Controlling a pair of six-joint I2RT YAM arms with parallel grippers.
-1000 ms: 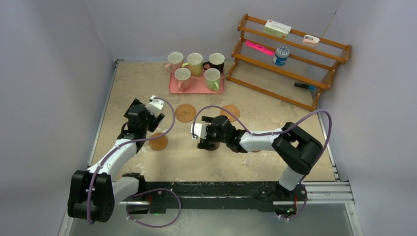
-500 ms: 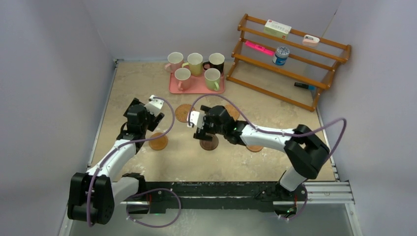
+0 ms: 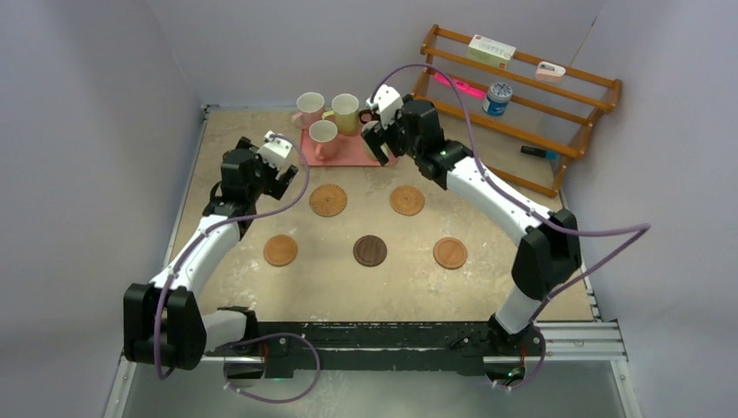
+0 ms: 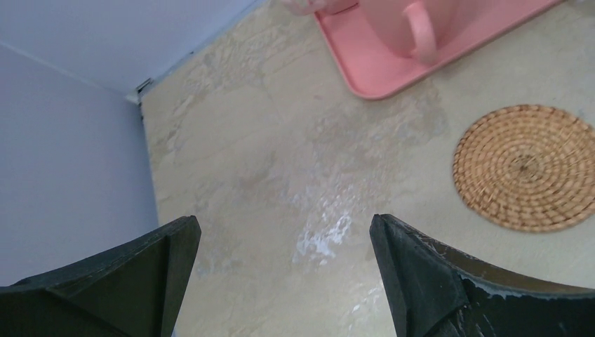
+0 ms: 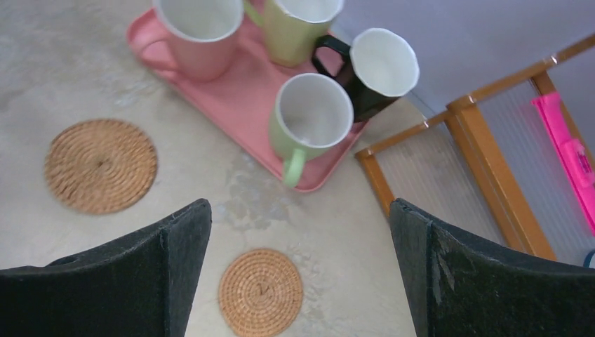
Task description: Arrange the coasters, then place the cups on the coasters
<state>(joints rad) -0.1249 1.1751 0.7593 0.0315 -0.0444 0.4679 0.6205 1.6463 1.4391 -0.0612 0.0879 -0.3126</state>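
Note:
Several coasters lie flat on the table: woven ones (image 3: 328,200) (image 3: 406,200) in a back row, and in front a tan one (image 3: 280,251), a dark brown one (image 3: 370,251) and another tan one (image 3: 450,253). The cups stand on the pink tray (image 5: 238,88): pink (image 5: 198,31), pale yellow (image 5: 302,24), black (image 5: 375,67), light green (image 5: 309,119), and a second pink one (image 3: 309,109). My right gripper (image 5: 298,207) (image 3: 376,144) hangs open above the tray's right end, holding nothing. My left gripper (image 4: 281,225) (image 3: 280,174) is open and holds nothing over bare table left of the tray, near a woven coaster (image 4: 530,168).
A wooden rack (image 3: 513,104) stands at the back right with a small box, a pink item and a blue-and-white can (image 3: 498,97) on its shelves. Grey walls close in the table on the left, back and right.
My right arm has swung from the dark coaster in mid-table back to the tray, leaving that coaster uncovered. My left arm has moved back toward the tray's left side.

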